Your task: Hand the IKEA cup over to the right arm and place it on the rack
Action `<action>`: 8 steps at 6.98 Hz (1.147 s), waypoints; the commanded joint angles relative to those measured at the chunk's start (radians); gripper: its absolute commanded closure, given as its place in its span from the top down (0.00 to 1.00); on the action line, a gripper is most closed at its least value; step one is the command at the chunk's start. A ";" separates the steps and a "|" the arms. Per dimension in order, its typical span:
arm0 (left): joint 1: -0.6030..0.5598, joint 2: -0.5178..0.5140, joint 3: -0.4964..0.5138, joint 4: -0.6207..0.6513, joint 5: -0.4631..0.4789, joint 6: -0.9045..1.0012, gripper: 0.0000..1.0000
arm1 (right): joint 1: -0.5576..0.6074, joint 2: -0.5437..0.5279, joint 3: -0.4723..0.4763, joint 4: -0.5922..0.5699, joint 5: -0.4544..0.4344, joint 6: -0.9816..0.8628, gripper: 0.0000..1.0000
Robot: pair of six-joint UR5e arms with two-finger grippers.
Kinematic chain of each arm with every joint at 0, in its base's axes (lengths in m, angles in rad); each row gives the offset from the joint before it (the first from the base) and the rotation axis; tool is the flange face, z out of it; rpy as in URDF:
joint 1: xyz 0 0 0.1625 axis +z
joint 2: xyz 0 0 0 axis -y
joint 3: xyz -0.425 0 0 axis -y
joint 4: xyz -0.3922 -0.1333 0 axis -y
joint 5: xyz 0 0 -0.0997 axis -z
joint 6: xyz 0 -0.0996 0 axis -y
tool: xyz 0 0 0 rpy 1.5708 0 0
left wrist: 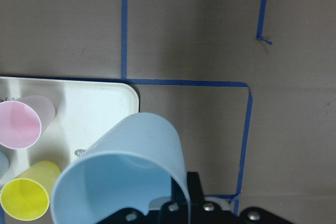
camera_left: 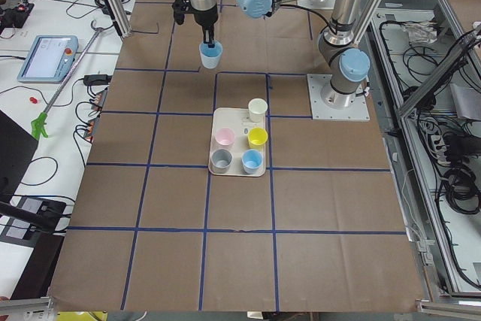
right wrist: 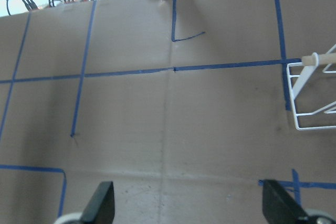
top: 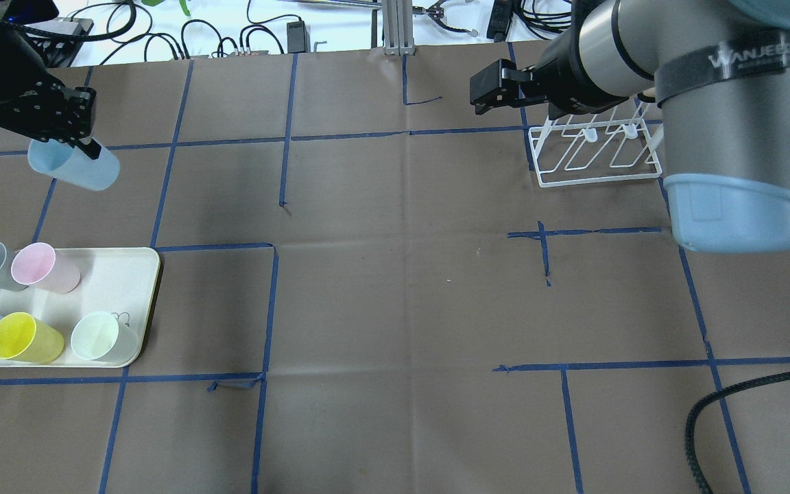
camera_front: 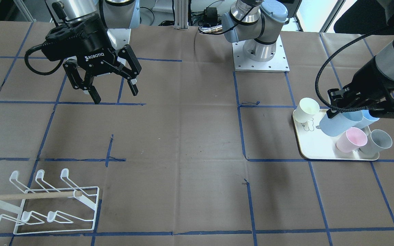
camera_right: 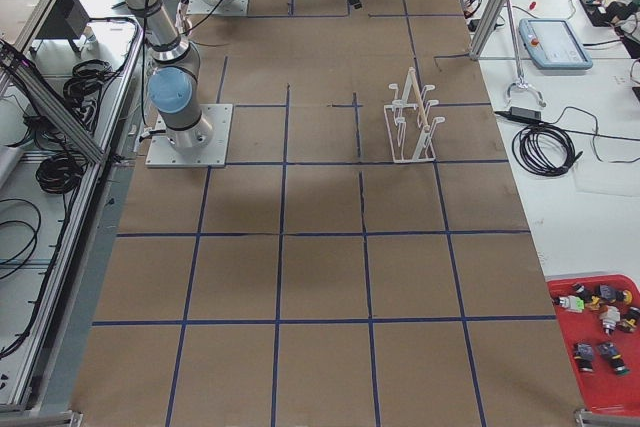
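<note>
Your left tool (top: 79, 143) pinches the blue cup (top: 74, 167) clear of the tray (top: 131, 278), your right tool (camera_front: 115, 95) hangs wide open and empty; hand-over and hanging on the rack (camera_front: 29, 196) remain.

Table (camera_front: 197, 136): matt brown paper, creased along its folds, marked with strips of blue tape (camera_front: 241, 130). Light-blue cup (top: 76, 168) and pink cup (top: 45, 267): smooth, matt plastic. Tray (top: 124, 278): smooth cream plastic with a faint sheen. Rack (camera_front: 87, 202): smooth white-coated wire; its dowel (camera_front: 29, 195): bare pale wood. Right arm (top: 614, 41): satin grey metal; joint cap (top: 738, 213): smooth pale-blue plastic. Right gripper (camera_front: 115, 95): matt black. Hose (camera_front: 317, 80): black, ribbed.
</note>
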 commanded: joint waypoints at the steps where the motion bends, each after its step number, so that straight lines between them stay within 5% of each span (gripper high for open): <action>1: -0.027 0.005 -0.140 0.310 -0.172 -0.002 0.00 | -0.014 0.009 0.071 -0.184 0.173 0.233 1.00; 4: -0.134 0.022 -0.384 0.874 -0.296 -0.038 0.00 | -0.029 0.009 0.147 -0.354 0.244 0.565 1.00; 8: -0.349 -0.064 -0.599 1.663 -0.377 -0.288 0.00 | -0.051 0.012 0.340 -0.794 0.325 0.970 0.99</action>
